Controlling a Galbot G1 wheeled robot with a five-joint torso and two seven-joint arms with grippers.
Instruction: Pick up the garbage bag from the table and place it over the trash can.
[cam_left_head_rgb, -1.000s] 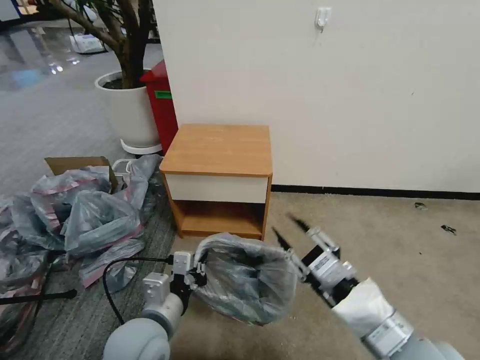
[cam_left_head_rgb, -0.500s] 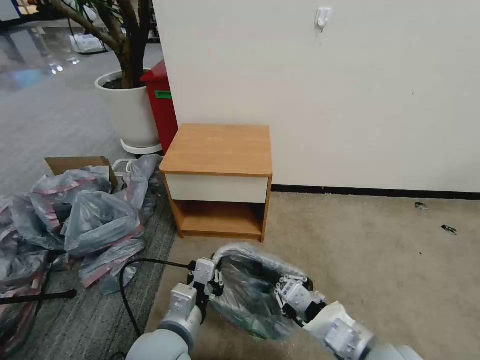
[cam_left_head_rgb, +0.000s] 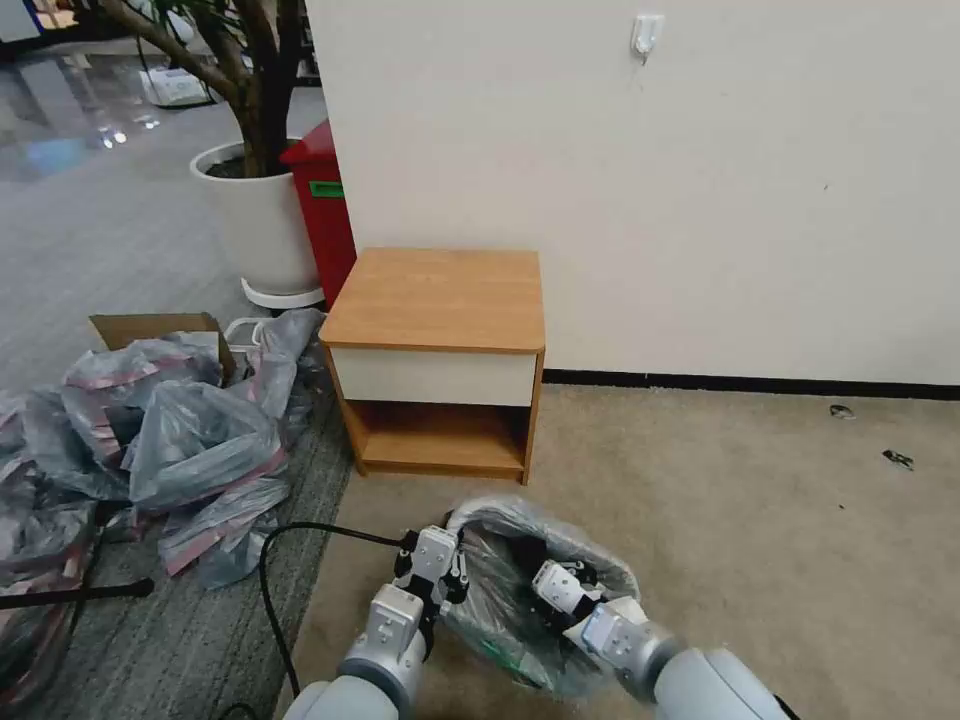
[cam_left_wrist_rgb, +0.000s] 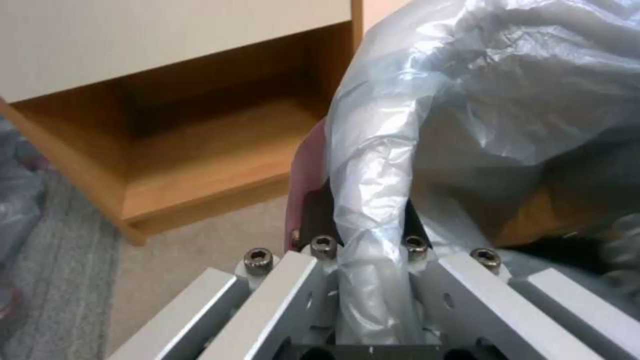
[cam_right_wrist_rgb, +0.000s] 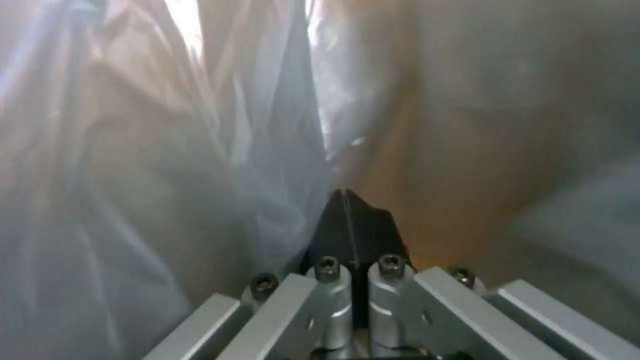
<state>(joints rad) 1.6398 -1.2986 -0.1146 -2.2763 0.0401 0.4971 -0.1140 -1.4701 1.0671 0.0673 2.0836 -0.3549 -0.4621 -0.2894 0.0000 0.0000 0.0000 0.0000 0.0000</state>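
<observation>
My left gripper (cam_left_head_rgb: 449, 562) is clamped on the garbage bag (cam_left_head_rgb: 515, 600) rim, right gripper (cam_left_head_rgb: 548, 583) pinched closed inside it, bag draped over the trash can on the carpet before the table (cam_left_head_rgb: 436, 300)

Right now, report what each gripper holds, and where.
Left gripper pinches the garbage bag by its rim. Right gripper, shut inside the bag, holds nothing I can see.

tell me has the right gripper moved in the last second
Yes. The right gripper has dropped away from the table, swung left and gone down inside the garbage bag, fingers now closed.
</observation>
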